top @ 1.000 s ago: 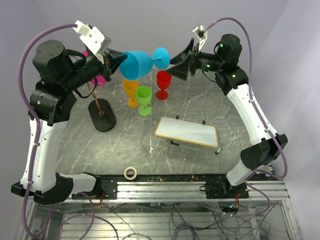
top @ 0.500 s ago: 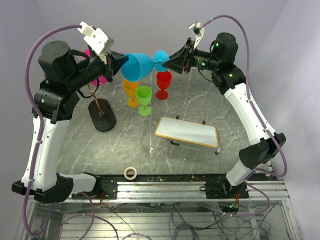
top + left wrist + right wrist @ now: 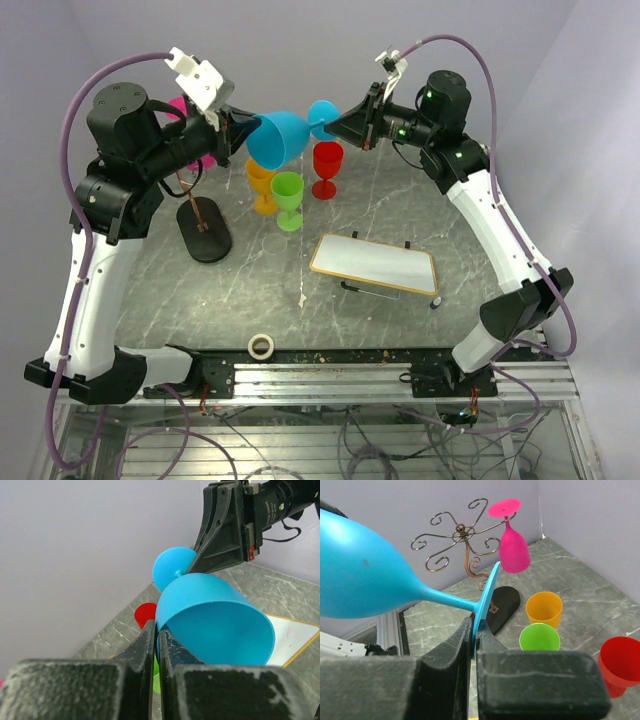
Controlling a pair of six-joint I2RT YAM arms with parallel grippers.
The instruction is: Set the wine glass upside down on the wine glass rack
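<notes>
A blue wine glass [image 3: 280, 138] hangs on its side high over the back of the table, bowl to the left and foot to the right. My left gripper [image 3: 245, 130] is shut on the bowl's rim, with one finger inside and one outside [image 3: 157, 625]. My right gripper [image 3: 335, 120] is shut on the edge of the round foot [image 3: 476, 622]. The wine glass rack [image 3: 462, 535], dark wire scrolls on a black oval base [image 3: 205, 238], stands below and to the left. A pink glass [image 3: 512, 550] hangs upside down from one of its arms.
Orange [image 3: 262, 180], green [image 3: 288, 195] and red [image 3: 327, 165] glasses stand upright on the grey table under the blue glass. A white board with a wooden frame [image 3: 375, 265] lies right of centre. A tape roll [image 3: 261, 346] sits at the near edge.
My right gripper has moved in from the right and closed on the blue glass's foot. The left arm and the glass have shifted slightly down.
</notes>
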